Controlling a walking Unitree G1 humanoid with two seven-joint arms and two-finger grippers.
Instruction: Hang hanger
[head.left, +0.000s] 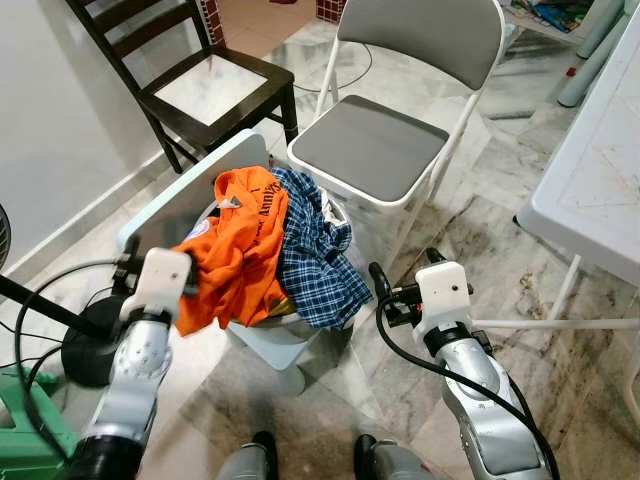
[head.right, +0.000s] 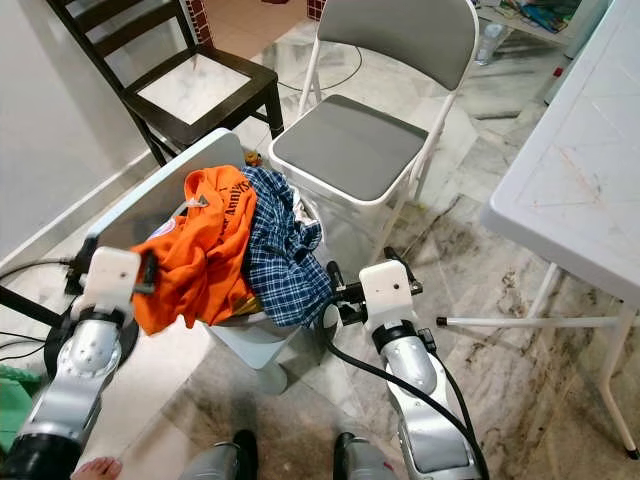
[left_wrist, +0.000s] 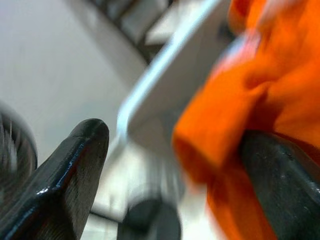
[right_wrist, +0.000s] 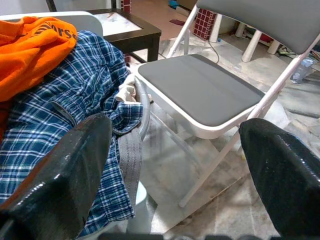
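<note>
A heap of clothes fills a pale laundry basket (head.left: 272, 342) in front of me: an orange T-shirt (head.left: 235, 250) on the left and a blue plaid shirt (head.left: 312, 250) on the right. My left gripper (head.left: 158, 262) is open at the orange shirt's left edge, and in the left wrist view the orange cloth (left_wrist: 235, 95) lies against one finger (left_wrist: 280, 185). My right gripper (head.left: 405, 272) is open just right of the plaid shirt (right_wrist: 60, 115), holding nothing. I cannot make out a hanger among the clothes.
A grey folding chair (head.left: 372, 146) stands right behind the basket, a dark wooden chair (head.left: 215, 85) at the back left. A white table (head.left: 600, 170) is on the right, its leg (head.left: 555, 323) low across the floor. A black stand base (head.left: 85, 350) and cables lie left.
</note>
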